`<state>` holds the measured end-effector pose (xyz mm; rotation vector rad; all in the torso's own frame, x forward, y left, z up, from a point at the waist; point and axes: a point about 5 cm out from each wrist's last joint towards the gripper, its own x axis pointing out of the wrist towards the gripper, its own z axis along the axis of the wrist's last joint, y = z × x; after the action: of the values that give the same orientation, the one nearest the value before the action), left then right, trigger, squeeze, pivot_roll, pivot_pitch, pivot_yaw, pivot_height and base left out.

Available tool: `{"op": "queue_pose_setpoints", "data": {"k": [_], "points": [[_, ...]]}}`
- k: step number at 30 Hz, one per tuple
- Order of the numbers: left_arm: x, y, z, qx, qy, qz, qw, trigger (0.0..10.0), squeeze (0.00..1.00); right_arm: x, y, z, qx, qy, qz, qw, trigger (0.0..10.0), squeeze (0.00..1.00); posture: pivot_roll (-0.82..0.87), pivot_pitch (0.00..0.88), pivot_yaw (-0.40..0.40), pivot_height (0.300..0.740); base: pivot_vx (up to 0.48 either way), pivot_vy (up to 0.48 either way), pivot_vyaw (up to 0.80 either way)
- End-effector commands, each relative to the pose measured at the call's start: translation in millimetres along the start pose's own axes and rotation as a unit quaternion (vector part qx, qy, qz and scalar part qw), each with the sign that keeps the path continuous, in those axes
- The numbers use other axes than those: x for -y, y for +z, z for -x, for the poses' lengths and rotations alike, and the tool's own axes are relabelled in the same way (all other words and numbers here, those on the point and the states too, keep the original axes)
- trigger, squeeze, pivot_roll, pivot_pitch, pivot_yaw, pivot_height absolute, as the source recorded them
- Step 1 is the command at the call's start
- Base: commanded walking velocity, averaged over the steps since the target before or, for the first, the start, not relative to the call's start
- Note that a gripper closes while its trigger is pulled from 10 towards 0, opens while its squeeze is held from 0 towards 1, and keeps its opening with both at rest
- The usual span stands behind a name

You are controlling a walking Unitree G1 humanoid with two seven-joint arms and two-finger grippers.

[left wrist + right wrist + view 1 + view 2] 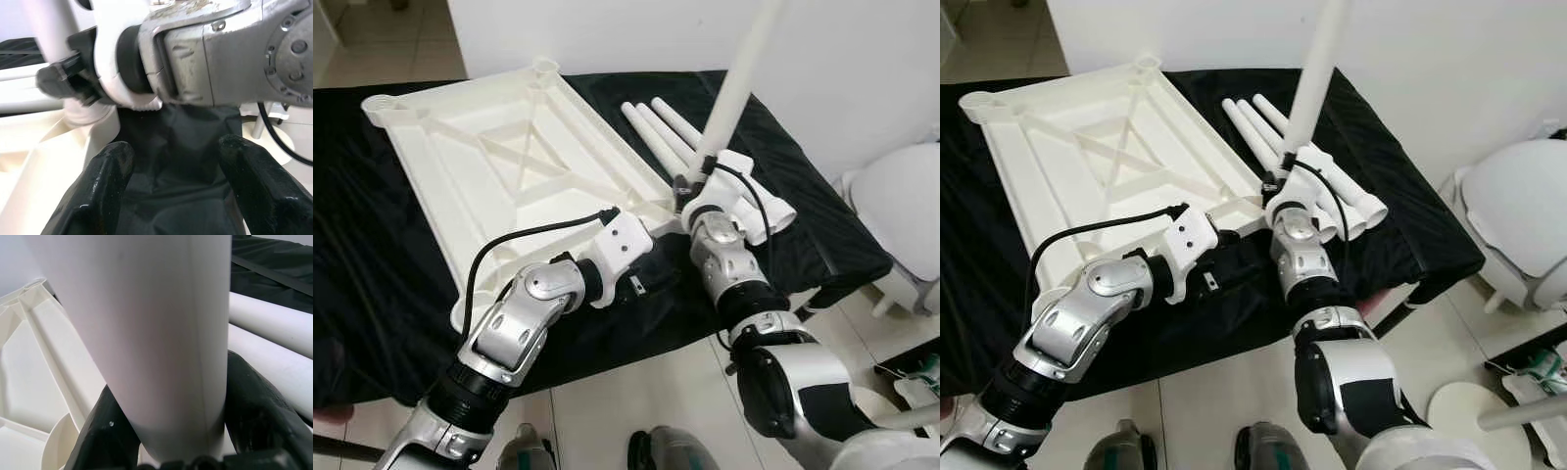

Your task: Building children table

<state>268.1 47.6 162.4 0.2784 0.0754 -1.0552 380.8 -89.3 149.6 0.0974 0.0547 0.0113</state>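
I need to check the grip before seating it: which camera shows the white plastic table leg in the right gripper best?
The right wrist view: the white plastic table leg sits close up between the right gripper's black fingers. Both eye views show part of the leg's upright length but hide the grip. The left wrist view shows the leg only blurred and in part.

A loose black cloth [382,294] covers the worktop, hanging over its near edge. Behind it stands a plain white wall [862,59]. Pale glossy floor tiles [646,392] lie below, and a rounded white plastic seat [901,211] sits on the floor right of the worktop.
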Motion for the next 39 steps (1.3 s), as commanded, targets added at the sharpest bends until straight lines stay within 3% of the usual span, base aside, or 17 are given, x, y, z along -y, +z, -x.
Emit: {"op": "queue_pose_setpoints", "data": {"k": [1,2,3,4,5,15,22,25,26,27,28,32,37,38,39], "points": [[1.1,1,-1.5,-0.001,0.000,-0.008,1.000,10.0,0.00,-20.7,16,0.7,0.030,0.043,-0.015,0.999,10.0,0.00,-0.01,0.000,-0.068,0.740,0.000,0.000,0.00],[1.1,1,-1.1,-0.001,0.001,-0.009,1.000,10.0,0.00,-19.5,16,1.4,0.030,0.046,-0.013,0.998,10.0,0.00,-0.01,0.000,-0.070,0.740,0.000,0.000,0.00],[1.6,0,-0.8,-0.002,0.001,-0.008,1.000,10.0,0.00,-14.8,15,1.5,0.031,0.043,-0.013,0.999,10.0,0.33,-0.01,0.000,-0.072,0.740,0.000,0.000,0.00],[1.6,0,-0.8,-0.002,0.001,-0.008,1.000,10.0,0.00,-14.8,15,1.5,0.031,0.043,-0.013,0.999,10.0,0.33,-0.01,0.000,-0.072,0.740,0.000,0.000,0.00],[2.0,-1,-0.7,-0.002,0.002,-0.008,1.000,10.0,0.00,-12.2,16,2.1,0.034,0.048,-0.020,0.998,10.0,1.00,-0.01,0.000,-0.073,0.740,0.000,0.000,0.00],[3.3,-1,-1.6,-0.001,0.000,-0.005,1.000,10.0,0.00,8.5,22,8.5,0.074,0.042,-0.016,0.996,10.0,1.00,-0.03,0.000,-0.069,0.740,0.000,0.000,0.00],[3.3,-1,-2.2,-0.001,-0.003,-0.003,1.000,10.0,0.00,20.4,14,25.2,0.088,0.045,-0.019,0.995,10.0,1.00,-0.04,0.000,-0.066,0.740,0.000,0.000,0.00],[2.6,-1,-1.9,-0.002,-0.004,0.000,1.000,10.0,0.00,20.1,15,36.9,0.121,0.057,-0.018,0.991,10.0,1.00,-0.04,0.000,-0.067,0.740,0.000,0.000,0.00],[0.9,-2,-1.3,-0.003,-0.001,0.005,1.000,10.0,0.58,19.0,18,48.8,0.156,0.073,-0.019,0.985,10.0,0.00,-0.04,0.000,-0.065,0.740,0.000,0.000,0.00],[0.9,-2,-1.3,-0.003,-0.001,0.005,1.000,10.0,0.58,19.0,18,48.8,0.156,0.073,-0.019,0.985,10.0,0.00,-0.04,0.000,-0.065,0.740,0.000,0.000,0.00],[-0.2,-2,-0.6,-0.002,-0.001,0.018,1.000,10.0,1.00,19.0,17,56.3,0.164,0.086,-0.018,0.982,10.0,0.00,-0.04,0.000,-0.063,0.740,0.000,0.000,0.00],[-1.7,-1,0.6,-0.002,-0.002,0.027,1.000,10.0,1.00,23.0,7,69.4,0.156,0.103,-0.008,0.982,10.0,0.00,-0.04,0.000,-0.059,0.740,0.000,0.000,0.00],[-5.6,-3,0.0,-0.012,0.007,0.007,1.000,10.0,1.00,39.1,-7,80.5,0.134,0.098,0.013,0.986,10.0,0.00,-0.05,0.000,-0.051,0.740,0.000,0.000,0.00],[-7.6,-3,-1.1,-0.016,0.010,0.000,1.000,10.0,0.00,46.7,-12,85.0,0.125,0.096,0.018,0.987,10.0,0.00,-0.05,0.000,-0.047,0.740,0.000,0.000,0.00],[-7.6,-3,-1.1,-0.016,0.010,0.000,1.000,10.0,0.00,46.7,-12,85.0,0.125,0.096,0.018,0.987,10.0,0.00,-0.05,0.000,-0.047,0.740,0.000,0.000,0.00]]}}
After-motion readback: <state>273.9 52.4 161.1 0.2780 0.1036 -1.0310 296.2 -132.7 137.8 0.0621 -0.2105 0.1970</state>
